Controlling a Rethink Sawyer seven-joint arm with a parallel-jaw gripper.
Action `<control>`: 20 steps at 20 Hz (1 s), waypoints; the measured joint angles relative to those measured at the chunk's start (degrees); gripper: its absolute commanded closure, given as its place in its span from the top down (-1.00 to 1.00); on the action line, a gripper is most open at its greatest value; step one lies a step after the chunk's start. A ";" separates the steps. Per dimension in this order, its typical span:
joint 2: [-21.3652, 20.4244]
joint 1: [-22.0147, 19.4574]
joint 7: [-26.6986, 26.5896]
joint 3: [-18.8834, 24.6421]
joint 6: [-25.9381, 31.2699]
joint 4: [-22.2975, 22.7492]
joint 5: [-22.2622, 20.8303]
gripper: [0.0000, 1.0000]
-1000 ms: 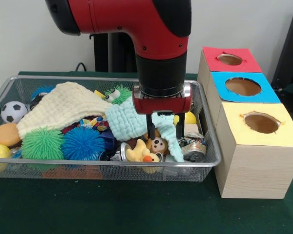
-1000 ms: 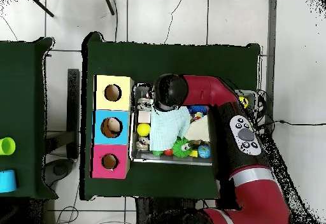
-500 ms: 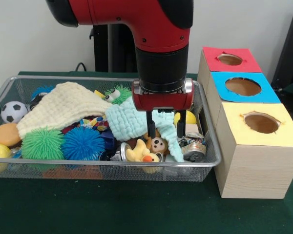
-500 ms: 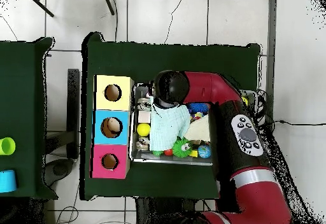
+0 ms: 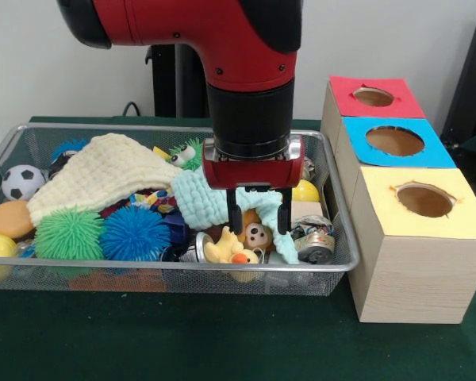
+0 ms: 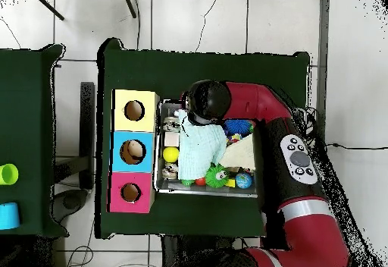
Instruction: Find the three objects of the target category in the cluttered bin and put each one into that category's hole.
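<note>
We note the gripper, jaws spread and empty, has shifted leftward over the duck and monkey toy beside the blue cloth in the bin, suggesting a pick is imminent.

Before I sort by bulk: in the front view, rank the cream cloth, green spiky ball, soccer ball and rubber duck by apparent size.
1. cream cloth
2. green spiky ball
3. soccer ball and rubber duck look alike; the ball sits farther back and the duck is partly hidden, so unranked.
</note>
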 measured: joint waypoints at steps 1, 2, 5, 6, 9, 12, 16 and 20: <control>0.10 -0.12 0.00 0.00 0.00 -0.04 0.01 1.00; 0.19 -0.21 0.00 0.00 0.00 -0.07 0.00 1.00; 0.67 -0.74 0.00 0.00 0.00 -0.12 -0.05 1.00; 0.72 -0.81 0.00 0.00 0.00 -0.12 -0.07 1.00; 0.87 -1.12 0.00 0.00 0.00 -0.12 -0.13 1.00; 1.00 -1.50 0.00 0.01 -0.01 -0.17 -0.15 1.00; 1.73 -2.00 0.00 -0.01 0.00 -0.76 -0.31 1.00; 2.87 -1.90 0.00 -0.01 0.00 -2.08 -0.73 1.00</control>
